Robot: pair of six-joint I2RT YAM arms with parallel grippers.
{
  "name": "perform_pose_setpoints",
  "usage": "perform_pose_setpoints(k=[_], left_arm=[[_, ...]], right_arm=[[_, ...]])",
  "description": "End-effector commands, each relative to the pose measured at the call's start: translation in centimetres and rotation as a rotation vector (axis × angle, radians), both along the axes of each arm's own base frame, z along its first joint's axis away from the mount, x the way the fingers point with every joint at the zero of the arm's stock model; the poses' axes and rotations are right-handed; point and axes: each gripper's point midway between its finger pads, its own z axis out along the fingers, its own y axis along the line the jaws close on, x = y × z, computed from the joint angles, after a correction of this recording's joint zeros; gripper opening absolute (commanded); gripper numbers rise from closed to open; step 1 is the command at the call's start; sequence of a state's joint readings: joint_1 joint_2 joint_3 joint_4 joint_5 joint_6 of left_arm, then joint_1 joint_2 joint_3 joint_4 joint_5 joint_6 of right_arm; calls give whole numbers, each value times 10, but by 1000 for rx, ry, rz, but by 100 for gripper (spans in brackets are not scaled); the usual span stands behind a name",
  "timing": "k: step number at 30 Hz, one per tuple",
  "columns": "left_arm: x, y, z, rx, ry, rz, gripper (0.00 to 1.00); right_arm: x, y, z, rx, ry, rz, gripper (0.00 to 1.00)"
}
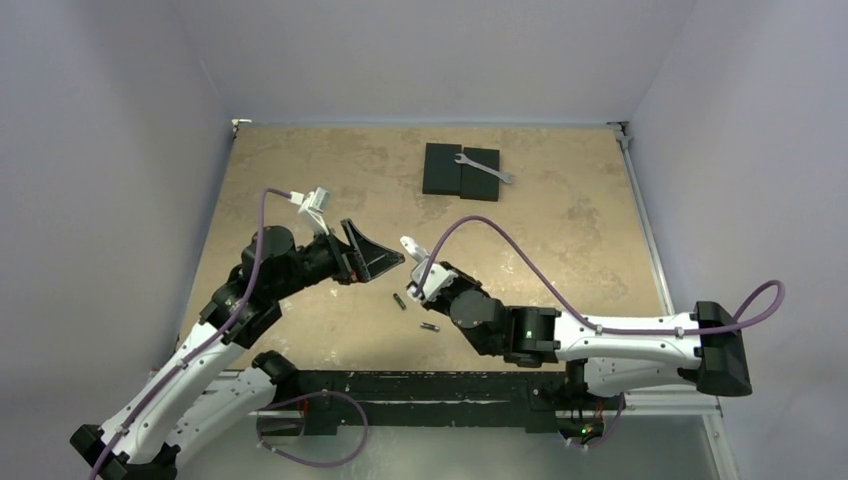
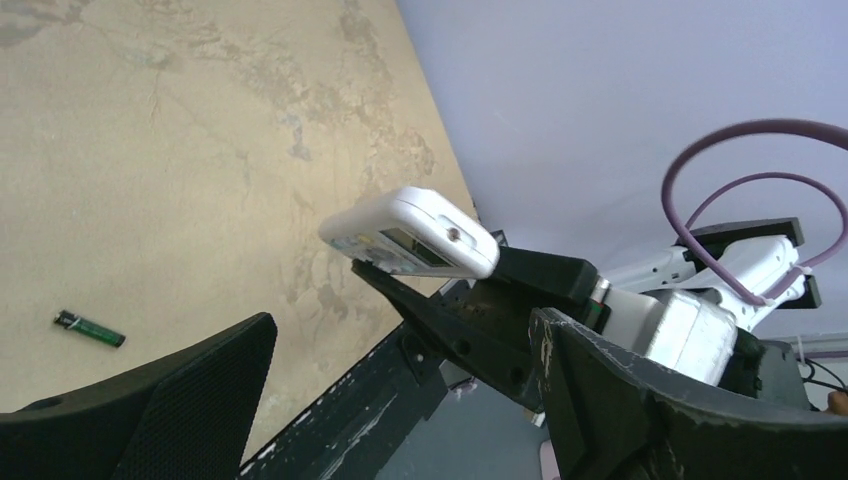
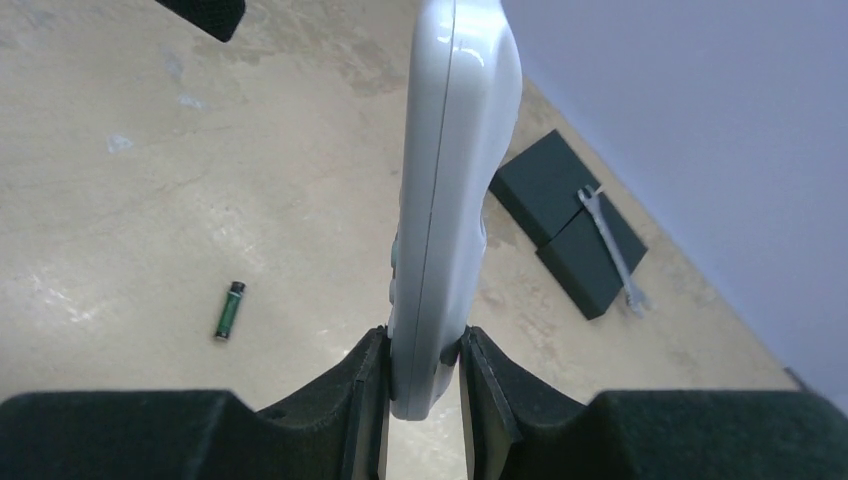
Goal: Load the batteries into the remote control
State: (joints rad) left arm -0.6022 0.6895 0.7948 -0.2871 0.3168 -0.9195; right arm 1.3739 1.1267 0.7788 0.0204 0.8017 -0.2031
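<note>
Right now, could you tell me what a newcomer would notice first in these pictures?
The small white plastic remote control stands out, held in the air, pinched at one end by the right hand. The open left hand hangs empty close beside it. Two small dark cylindrical batteries lie on the tan tabletop below, and a silver metal wrench rests on flat black blocks at the far side.

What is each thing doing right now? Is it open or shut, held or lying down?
left gripper: jaws open, holding nothing.
right gripper: jaws shut on the remote.
remote control: held up off the table, standing on end.
batteries: both lying loose on the table, apart.
wrench: lying flat on the black blocks.
black blocks: flat, side by side, touching.
</note>
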Motion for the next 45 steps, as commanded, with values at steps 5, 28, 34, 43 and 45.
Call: perform_pose_setpoints(k=[5,28,34,43,45], left_arm=[[-5,-1,1,13,29,-29,96],[-21,-24,-16,-64,131,-182,84],[-21,-27,-15,-75,131,-201,73],[-20,-31,-12,-97,131,-219,59],[-20,-32,-11,-102,130,-220,56]], right_arm=[[-2,-2,27,-111,-238,20,0],[-3,5,35,-305,-466,23,0],[-3,4,34,-330,-490,21,0],[-4,2,29,-393,-529,8,0],[-5,1,29,-394,-538,7,0]])
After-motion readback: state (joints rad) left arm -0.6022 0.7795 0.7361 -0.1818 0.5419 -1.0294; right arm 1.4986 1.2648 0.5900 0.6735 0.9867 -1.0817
